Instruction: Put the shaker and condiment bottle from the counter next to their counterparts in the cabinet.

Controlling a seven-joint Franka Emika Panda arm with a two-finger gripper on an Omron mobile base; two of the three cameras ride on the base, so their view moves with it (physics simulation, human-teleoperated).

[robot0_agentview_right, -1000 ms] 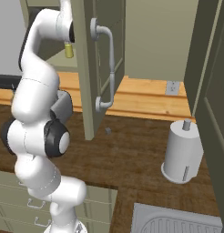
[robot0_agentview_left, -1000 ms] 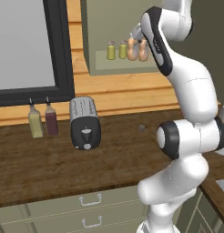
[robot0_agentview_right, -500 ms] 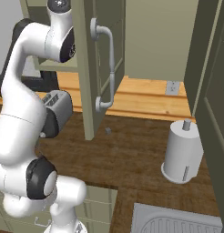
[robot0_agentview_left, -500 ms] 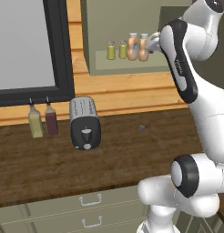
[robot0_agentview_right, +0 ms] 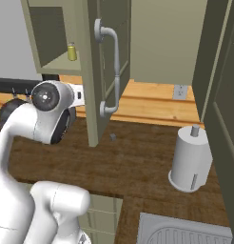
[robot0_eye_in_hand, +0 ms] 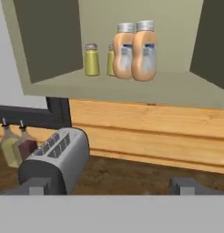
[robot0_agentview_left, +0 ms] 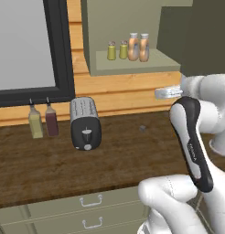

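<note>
On the olive cabinet shelf (robot0_agentview_left: pixel 132 66) (robot0_eye_in_hand: pixel 132 89) two yellow-green shakers (robot0_agentview_left: pixel 111 50) (robot0_agentview_left: pixel 124 49) stand side by side. Just right of them stand two peach-orange condiment bottles (robot0_agentview_left: pixel 133 46) (robot0_agentview_left: pixel 144 46), close together. The hand view shows the same row: shakers (robot0_eye_in_hand: pixel 91 59) (robot0_eye_in_hand: pixel 111 60), bottles (robot0_eye_in_hand: pixel 123 51) (robot0_eye_in_hand: pixel 145 50). One shaker (robot0_agentview_right: pixel 72 51) shows past the door in the right base view. My gripper (robot0_eye_in_hand: pixel 112 185) is open and holds nothing. It hangs back from the shelf, slightly above its level, over the counter (robot0_agentview_left: pixel 123 153).
A silver toaster (robot0_agentview_left: pixel 85 123) (robot0_eye_in_hand: pixel 54 159) stands on the counter, with a yellow bottle (robot0_agentview_left: pixel 35 123) and a dark-red bottle (robot0_agentview_left: pixel 51 121) to its left. The open cabinet door (robot0_agentview_right: pixel 109 71) hangs with its handle outward. A paper towel roll (robot0_agentview_right: pixel 190 159) stands right, near a sink (robot0_agentview_right: pixel 185 233).
The arm has pulled away from the shelf, down and back toward the base. The four containers stay on the shelf, and the gripper stays open.
</note>
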